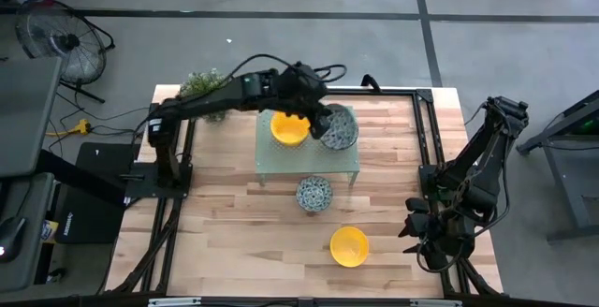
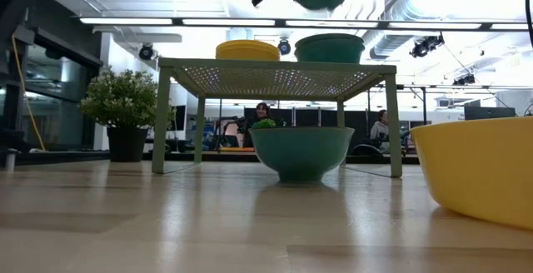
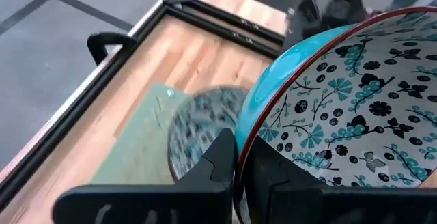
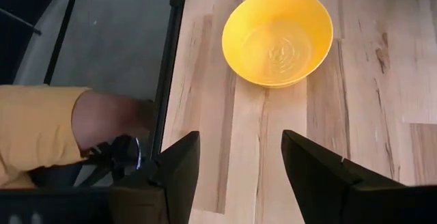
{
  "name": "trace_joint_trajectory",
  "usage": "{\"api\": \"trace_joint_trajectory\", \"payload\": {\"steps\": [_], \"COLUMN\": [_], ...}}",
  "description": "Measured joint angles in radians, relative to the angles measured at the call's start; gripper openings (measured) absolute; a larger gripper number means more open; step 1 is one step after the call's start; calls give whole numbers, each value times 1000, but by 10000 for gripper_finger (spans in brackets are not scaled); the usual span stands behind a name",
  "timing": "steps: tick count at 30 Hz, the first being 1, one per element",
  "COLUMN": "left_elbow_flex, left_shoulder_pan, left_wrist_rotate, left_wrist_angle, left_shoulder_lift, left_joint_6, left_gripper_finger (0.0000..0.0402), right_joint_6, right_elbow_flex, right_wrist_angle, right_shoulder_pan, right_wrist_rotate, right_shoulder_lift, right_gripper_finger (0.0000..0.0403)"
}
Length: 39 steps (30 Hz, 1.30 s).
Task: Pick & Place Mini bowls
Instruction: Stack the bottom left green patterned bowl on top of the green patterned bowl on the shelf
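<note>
Two bowls were already set on the green stand: a yellow bowl to the left and a patterned bowl to the right. A further patterned bowl was held by its rim in the closed left gripper, raised above the stand and over the patterned bowl there, so the placing appeared to be partly done. Two bowls were left on the table: a patterned one just near of the stand and a yellow one nearer still and to the right. No other bowls could be seen.

The right gripper was parked half open and empty at the near right edge, facing the yellow table bowl. A leafy plant stood at the far left corner, well clear. The stacked bowl under the carried one and the yellow bowl beside it were judged the only things close enough to be knocked
</note>
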State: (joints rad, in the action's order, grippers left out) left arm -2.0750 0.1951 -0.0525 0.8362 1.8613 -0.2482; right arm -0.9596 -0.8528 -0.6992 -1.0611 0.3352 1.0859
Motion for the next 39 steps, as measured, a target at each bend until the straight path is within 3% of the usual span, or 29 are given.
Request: {"api": "trace_joint_trajectory", "payload": {"steps": [6,9,39], "left_elbow_flex": [0,6,4], "left_shoulder_pan": [46,61,74], "left_wrist_rotate": [72,92,42], "left_wrist_angle": [-41,27,82], "left_shoulder_lift": [35,38,39], "left_joint_6": [-18,-15,-9], "left_gripper_finger": [4,4,4], "right_joint_6": [-9,-20,-28], "right_elbow_flex": [0,0,0], "right_wrist_angle": [0,1,1], "right_shoulder_pan": [0,0,0], "right_wrist_rotate": [26,27,63], "right_shoulder_lift": [0,0,0], "right_gripper_finger": [195,195,195]}}
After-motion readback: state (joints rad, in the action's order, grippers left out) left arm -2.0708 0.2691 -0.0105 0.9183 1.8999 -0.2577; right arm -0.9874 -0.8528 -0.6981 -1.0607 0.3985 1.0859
